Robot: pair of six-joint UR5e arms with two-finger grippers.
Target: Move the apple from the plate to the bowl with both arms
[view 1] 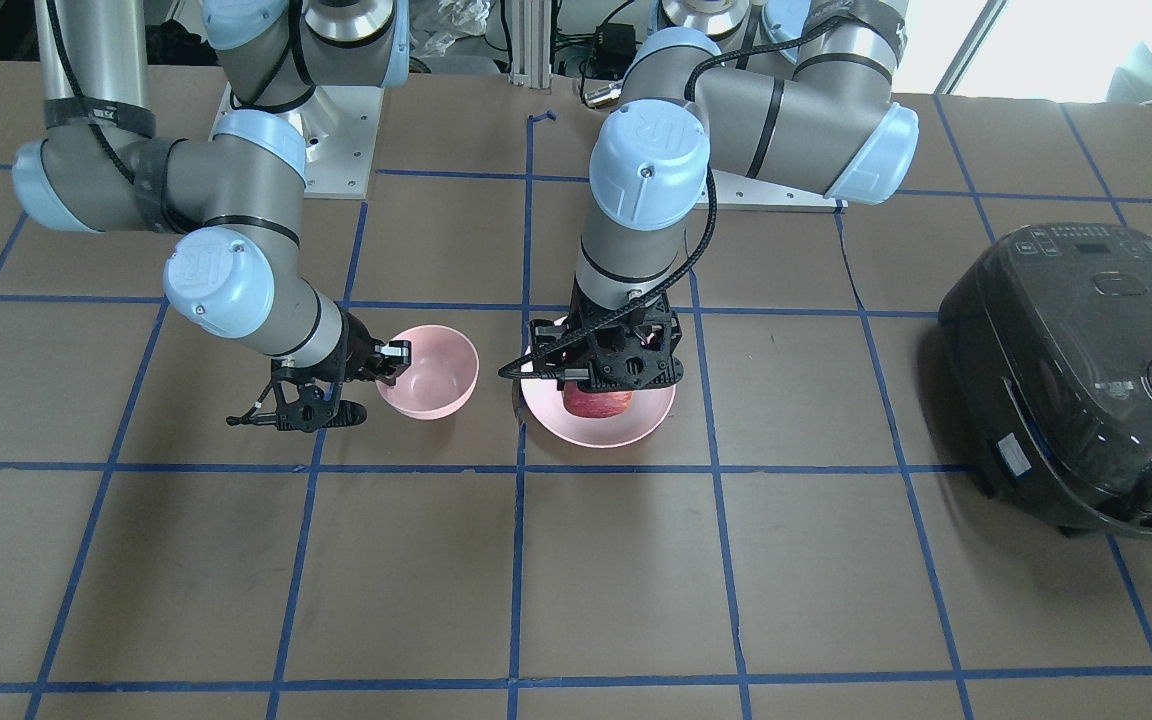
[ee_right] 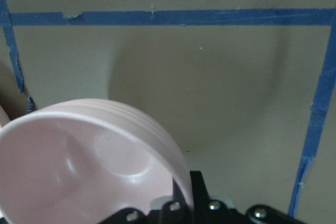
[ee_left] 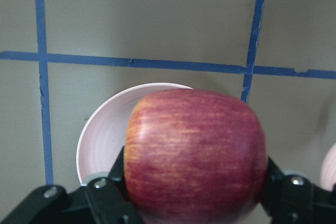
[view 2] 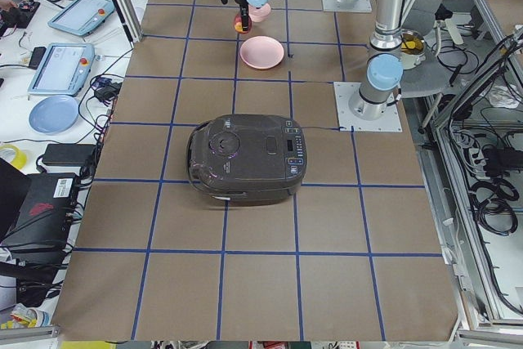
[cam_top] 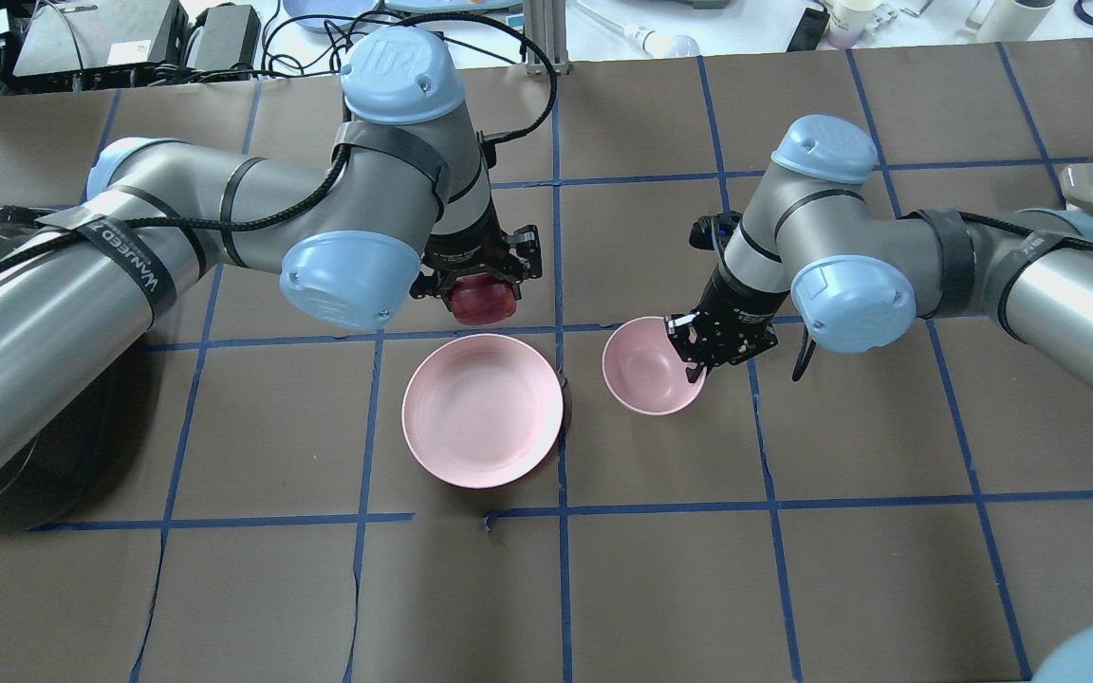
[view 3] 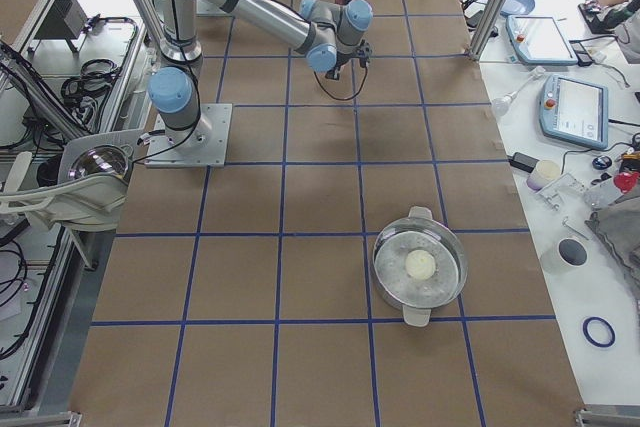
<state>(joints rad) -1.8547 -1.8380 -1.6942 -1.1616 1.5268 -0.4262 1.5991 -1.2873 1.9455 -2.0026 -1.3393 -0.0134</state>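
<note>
The left gripper [ee_left: 194, 198], closed on the apple [cam_top: 483, 302], holds it above the plate [cam_top: 482, 410] while the right gripper [cam_top: 694, 356] pinches the rim of the bowl [cam_top: 646, 365]; next, I'd say, carry it over the bowl and release.

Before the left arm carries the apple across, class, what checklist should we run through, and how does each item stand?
1. Apple gripped by left gripper: ok, a finger on each side.
2. Apple off the plate: ok, the plate is bare.
3. Right gripper on bowl rim: ok.
4. Bowl empty: ok.
5. Apple above bowl: not ok, it hangs above the plate.
6. Bowl level on the table: cannot tell.
</note>
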